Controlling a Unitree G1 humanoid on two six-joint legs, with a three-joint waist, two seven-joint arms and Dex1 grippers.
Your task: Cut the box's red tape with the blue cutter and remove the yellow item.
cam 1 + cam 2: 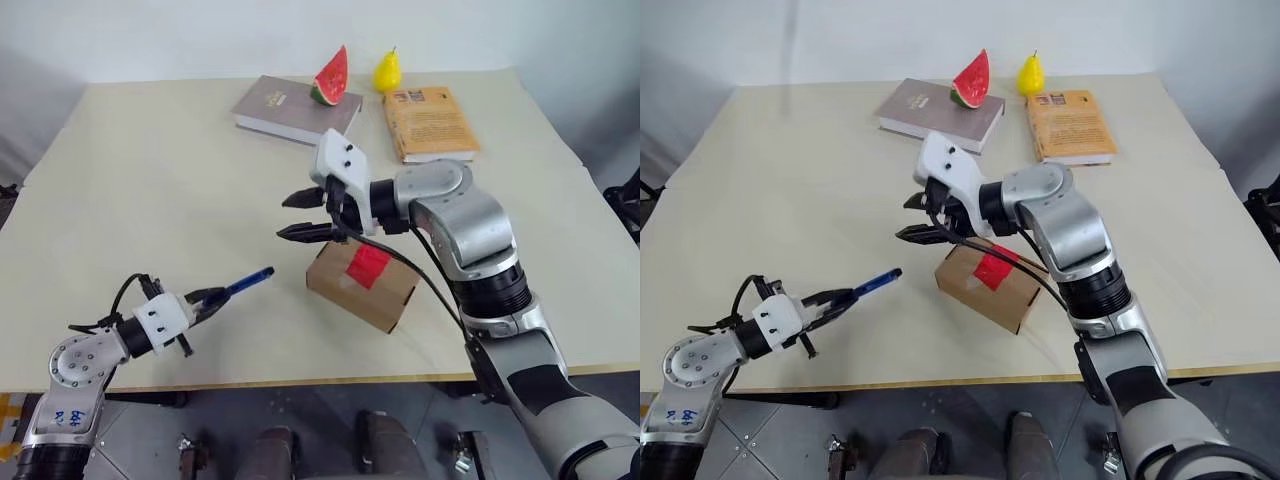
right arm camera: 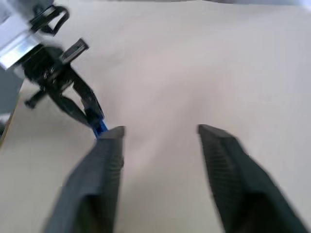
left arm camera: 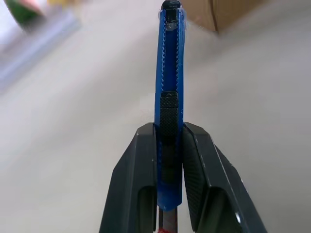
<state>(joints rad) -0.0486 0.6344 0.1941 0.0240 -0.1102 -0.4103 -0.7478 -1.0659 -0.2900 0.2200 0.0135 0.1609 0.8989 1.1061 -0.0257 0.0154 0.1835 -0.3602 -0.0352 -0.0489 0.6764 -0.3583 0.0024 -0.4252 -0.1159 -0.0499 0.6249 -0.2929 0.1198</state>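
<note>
While the left gripper (image 1: 212, 296) sat at the lower left of the left eye frame, its two fingers were clamped on the blue cutter (image 1: 246, 282), whose dark tip pointed toward the centre of the frame. Seen from the left wrist, the blue cutter (image 3: 170, 97) ran straight out between the black fingers (image 3: 138, 179). The box (image 1: 362, 284) lay flat on the table (image 1: 150, 190) just right of centre, tilted in plan, with the red tape (image 1: 368, 263) across its top seam. The right gripper (image 1: 303, 215) hovered at the upper left edge of the box, fingers spread apart and holding nothing. At the top of the frame lay a grey book (image 1: 290, 108) bearing a watermelon slice (image 1: 331, 77), beside a yellow pear (image 1: 388, 71) and an orange book (image 1: 430, 122).
</note>
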